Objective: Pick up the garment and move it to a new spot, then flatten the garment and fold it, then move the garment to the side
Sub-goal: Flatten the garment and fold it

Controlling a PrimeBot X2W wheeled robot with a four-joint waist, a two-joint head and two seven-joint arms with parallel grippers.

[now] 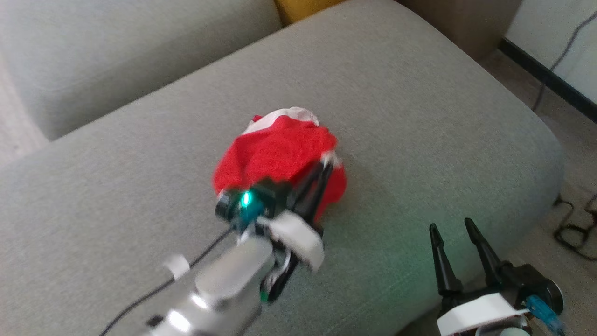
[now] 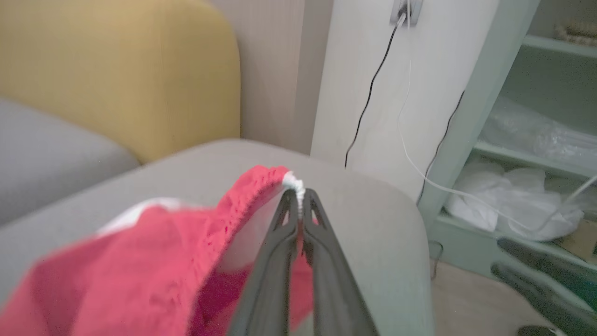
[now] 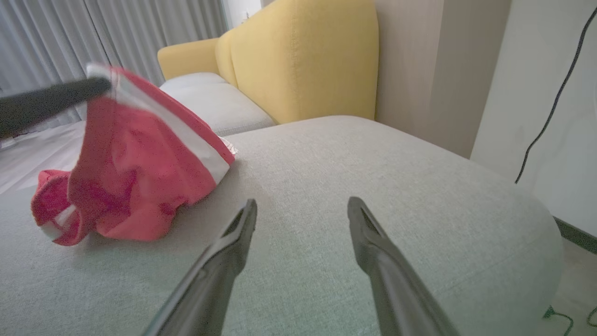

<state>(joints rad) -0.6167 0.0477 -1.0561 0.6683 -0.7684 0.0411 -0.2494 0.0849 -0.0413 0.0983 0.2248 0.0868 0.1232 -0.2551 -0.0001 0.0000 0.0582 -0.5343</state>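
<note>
Head view: left gripper (image 1: 326, 163) clamped on the red-and-white garment (image 1: 275, 154), bunched mid grey sofa cushion (image 1: 419, 116). Right gripper (image 1: 451, 226) spread apart, empty, near the cushion's edge. Left wrist view: fingers (image 2: 275, 261) pinch the garment's white hem. Right wrist view: garment partly lifted, lower part resting on the cushion.

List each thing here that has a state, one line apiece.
red garment: bunched, white-trimmed edge lifted, lower part resting on the grey seat cushion
left gripper: shut on the red garment's trimmed edge
right gripper: open, holding nothing, apart from the red garment
</note>
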